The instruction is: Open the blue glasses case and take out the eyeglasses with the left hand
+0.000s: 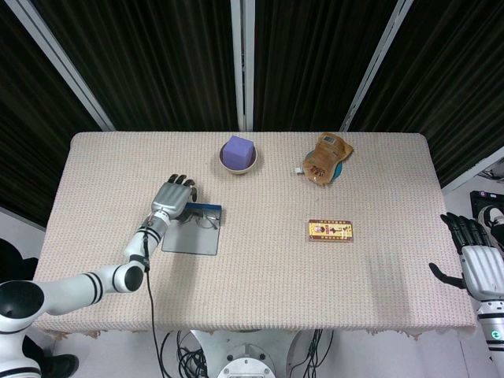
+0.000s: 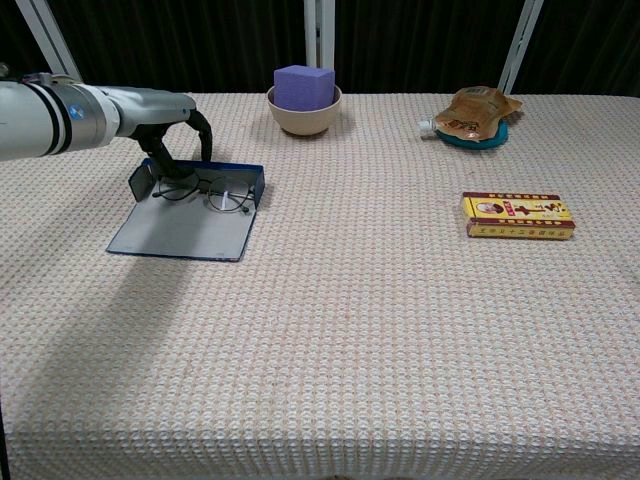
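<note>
Open blue glasses case [image 2: 190, 215] on the surface [image 2: 350, 320], eyeglasses [image 2: 215, 192] still inside.

The case lies flat at the left, lid folded out, the eyeglasses resting along its far edge. The left hand [image 2: 172, 125] arches over that edge, fingers curled down at the frame; whether it grips cannot be told. The right hand [image 1: 476, 260] hangs off the right edge, fingers apart, holding nothing. A tan bowl [image 2: 304, 108] holds a purple cube [image 2: 303, 84].

Left hand [image 1: 173, 199] over open blue case [image 1: 193, 231] w/ eyeglasses [image 1: 206, 221], right hand [image 1: 477, 264] off table edge
</note>
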Controlling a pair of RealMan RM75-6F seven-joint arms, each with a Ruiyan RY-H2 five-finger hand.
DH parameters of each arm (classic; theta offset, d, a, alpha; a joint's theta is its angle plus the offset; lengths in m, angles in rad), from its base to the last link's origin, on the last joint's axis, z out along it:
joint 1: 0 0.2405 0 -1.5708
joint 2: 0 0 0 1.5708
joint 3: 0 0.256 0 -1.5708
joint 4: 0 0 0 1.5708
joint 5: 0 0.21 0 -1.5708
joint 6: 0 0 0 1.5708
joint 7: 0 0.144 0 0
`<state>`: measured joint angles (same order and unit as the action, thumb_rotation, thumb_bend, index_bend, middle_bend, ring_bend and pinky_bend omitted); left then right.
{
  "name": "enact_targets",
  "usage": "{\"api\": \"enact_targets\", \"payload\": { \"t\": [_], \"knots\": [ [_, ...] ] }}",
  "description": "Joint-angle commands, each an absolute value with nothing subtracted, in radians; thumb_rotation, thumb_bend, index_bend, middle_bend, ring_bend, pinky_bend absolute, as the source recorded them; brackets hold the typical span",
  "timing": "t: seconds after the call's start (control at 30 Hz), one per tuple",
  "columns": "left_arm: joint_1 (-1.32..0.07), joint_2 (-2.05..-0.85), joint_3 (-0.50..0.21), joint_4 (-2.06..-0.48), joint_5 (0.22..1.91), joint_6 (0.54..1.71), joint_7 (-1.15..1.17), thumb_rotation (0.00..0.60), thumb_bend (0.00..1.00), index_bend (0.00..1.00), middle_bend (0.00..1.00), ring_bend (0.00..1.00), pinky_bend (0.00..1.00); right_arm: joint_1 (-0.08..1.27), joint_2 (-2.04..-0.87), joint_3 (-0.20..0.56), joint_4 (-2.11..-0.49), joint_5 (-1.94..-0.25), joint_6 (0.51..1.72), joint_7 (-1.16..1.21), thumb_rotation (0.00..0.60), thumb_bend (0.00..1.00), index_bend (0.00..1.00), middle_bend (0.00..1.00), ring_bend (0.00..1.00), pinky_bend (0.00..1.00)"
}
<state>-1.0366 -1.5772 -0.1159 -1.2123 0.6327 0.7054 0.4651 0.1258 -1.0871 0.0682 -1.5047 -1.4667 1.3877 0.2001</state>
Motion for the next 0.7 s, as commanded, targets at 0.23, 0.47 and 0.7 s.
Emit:
{"api": "enact_targets", "payload": {
  "t": [0.23,0.47,0.7],
  "knots": [
    [-1.035,-1.577,-0.121,-1.211,0.627,0.706,0.459,0.600,0.43,0.44,0.15,0.00,0.00,0.128,-1.087,0.069,-1.506,-1.465,1.383,0.196,0.600,0.18,0.02,0.07,0.00,0.00],
    [-1.035,-1.572,-0.129,-1.213,0.633,0.696,0.441,0.600,0.43,0.46,0.16,0.00,0.00,0.127,-1.085,0.070,-1.513,-1.465,1.384,0.190,0.600,0.18,0.02,0.07,0.00,0.00],
    [-1.010,-1.583,-0.155,-1.199,0.706,0.717,0.364,0.600,0.48,0.55,0.22,0.00,0.00,0.124,-1.084,0.071,-1.517,-1.461,1.387,0.187,0.600,0.18,0.02,0.07,0.00,0.00]
  ]
}}
